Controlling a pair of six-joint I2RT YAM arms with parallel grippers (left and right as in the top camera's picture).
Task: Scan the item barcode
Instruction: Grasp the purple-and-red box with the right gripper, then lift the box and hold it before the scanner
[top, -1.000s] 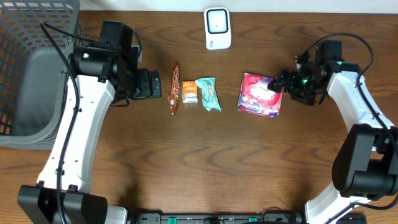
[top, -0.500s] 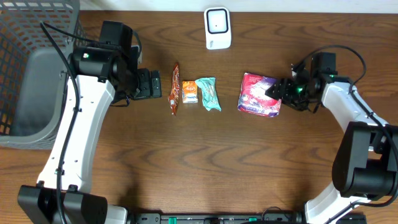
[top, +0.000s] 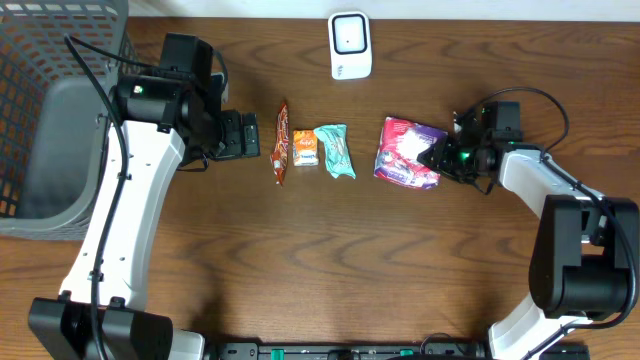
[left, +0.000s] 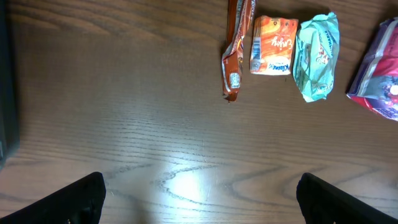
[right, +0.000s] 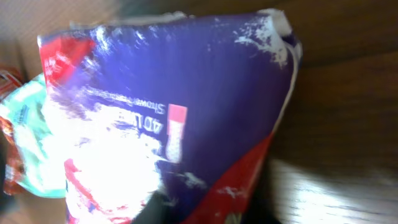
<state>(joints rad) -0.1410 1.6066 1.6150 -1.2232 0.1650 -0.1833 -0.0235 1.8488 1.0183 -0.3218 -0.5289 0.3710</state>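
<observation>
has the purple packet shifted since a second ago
Yes, slightly. The purple packet has slid left, closer to the teal wrapper, which lies where it was. The right gripper is now at the packet's right edge.

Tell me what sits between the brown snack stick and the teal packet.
A small orange carton, close beside both, shown in the overhead and left wrist views.

Wooden table (top: 300, 260): scanner (top: 350, 45), wrapper (top: 282, 143), orange carton (top: 305, 147), teal packet (top: 336, 150), purple pouch (top: 408, 153)

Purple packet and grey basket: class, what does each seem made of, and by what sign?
Purple packet: probably thin glossy plastic film; it creases and shows white glare. Grey basket: looks like matt plastic mesh, though coated wire is possible.
</observation>
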